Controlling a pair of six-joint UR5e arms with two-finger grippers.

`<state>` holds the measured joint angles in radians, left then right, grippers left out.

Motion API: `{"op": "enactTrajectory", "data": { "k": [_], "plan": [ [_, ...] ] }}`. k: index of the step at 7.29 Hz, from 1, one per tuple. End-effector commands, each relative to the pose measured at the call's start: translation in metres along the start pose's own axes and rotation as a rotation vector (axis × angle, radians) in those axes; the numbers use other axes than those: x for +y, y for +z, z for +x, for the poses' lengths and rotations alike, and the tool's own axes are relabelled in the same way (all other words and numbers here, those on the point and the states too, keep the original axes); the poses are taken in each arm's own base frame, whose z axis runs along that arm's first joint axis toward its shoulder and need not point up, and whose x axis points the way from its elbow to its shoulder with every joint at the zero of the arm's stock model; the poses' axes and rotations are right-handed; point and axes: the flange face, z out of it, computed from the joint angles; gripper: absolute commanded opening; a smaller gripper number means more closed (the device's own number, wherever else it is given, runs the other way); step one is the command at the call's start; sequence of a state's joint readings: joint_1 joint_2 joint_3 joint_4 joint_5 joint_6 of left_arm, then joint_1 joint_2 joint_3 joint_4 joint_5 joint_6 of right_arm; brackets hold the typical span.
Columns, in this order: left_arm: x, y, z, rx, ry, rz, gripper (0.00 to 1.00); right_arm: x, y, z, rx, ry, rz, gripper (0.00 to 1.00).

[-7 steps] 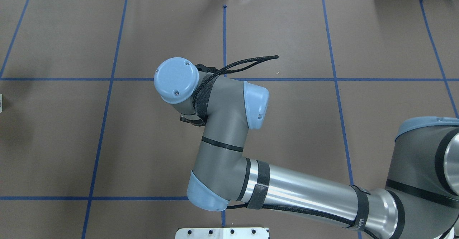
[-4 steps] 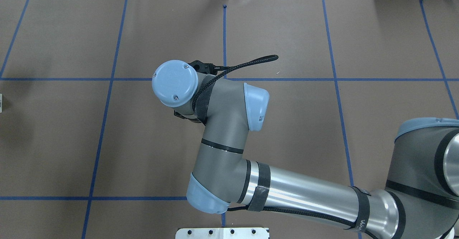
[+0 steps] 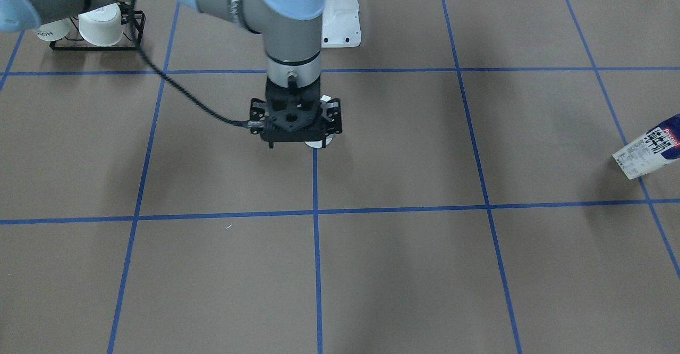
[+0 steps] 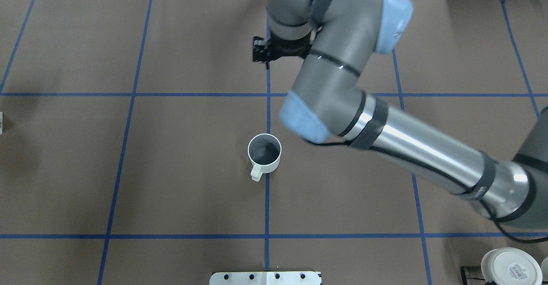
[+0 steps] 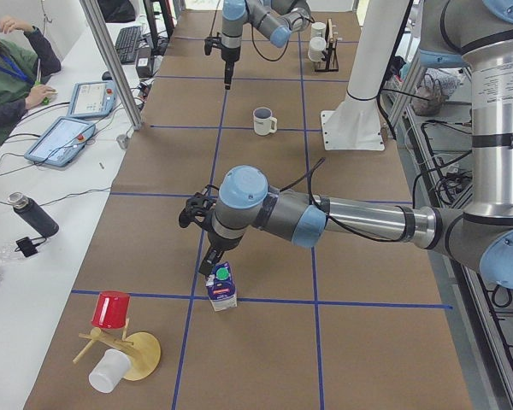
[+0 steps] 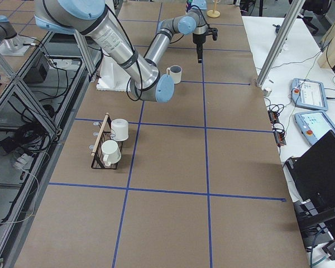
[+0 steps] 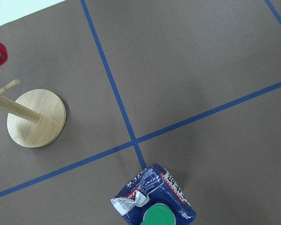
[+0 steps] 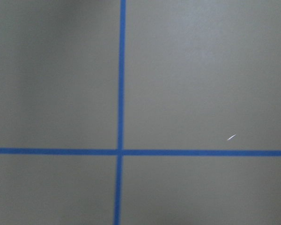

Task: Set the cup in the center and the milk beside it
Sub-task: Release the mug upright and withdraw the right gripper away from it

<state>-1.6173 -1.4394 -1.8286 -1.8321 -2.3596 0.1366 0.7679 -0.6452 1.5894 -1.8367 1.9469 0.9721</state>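
Note:
The white cup, dark grey inside, stands upright on the middle blue tape line of the center, handle toward the robot. My right gripper hangs high above the table on the far side of the cup and apart from it; its fingers are hidden, so I cannot tell whether it is open. In the front view its mount covers most of the cup. The milk, with its green cap, stands on a tape crossing far to my left. My left gripper hovers close over it; I cannot tell its state.
A black rack with white cups stands near my right base. A wooden mug tree with a red cup and a plain white cup hanging on it is past the milk. A white mounting plate is at the near edge.
The right arm was low over the centre and hid the cup. It has risen and swung to the far side, and the cup now stands uncovered on the middle line.

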Motion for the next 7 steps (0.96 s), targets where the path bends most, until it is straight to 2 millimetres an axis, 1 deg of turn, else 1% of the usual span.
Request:
{"op": "enactTrajectory", "data": {
  "k": [1,2,3,4,5,6,7],
  "plan": [
    [0.001,-0.001,0.001,0.001,-0.002,0.001,0.99,-0.043,-0.010,0.211,0.029,-0.167,-0.014,1.00],
    [0.002,0.000,-0.001,0.000,-0.005,-0.002,0.99,-0.031,-0.010,0.295,0.045,-0.222,-0.031,1.00],
    [0.005,0.003,-0.003,0.000,-0.010,-0.009,0.99,-0.011,-0.014,0.373,0.042,-0.218,-0.057,1.00],
    [0.008,0.004,-0.004,0.001,-0.012,-0.012,0.99,0.032,-0.004,0.443,0.062,-0.239,-0.105,1.00],
    [0.010,0.006,-0.005,0.001,-0.017,-0.015,0.99,0.076,-0.008,0.510,0.086,-0.235,-0.130,1.00],
    [0.014,0.012,-0.011,0.003,-0.033,-0.030,0.99,0.117,-0.015,0.565,0.112,-0.190,-0.154,1.00],
    [0.017,0.015,-0.014,0.004,-0.040,-0.037,0.99,0.148,-0.018,0.616,0.126,-0.131,-0.178,1.00]
  ]
}}
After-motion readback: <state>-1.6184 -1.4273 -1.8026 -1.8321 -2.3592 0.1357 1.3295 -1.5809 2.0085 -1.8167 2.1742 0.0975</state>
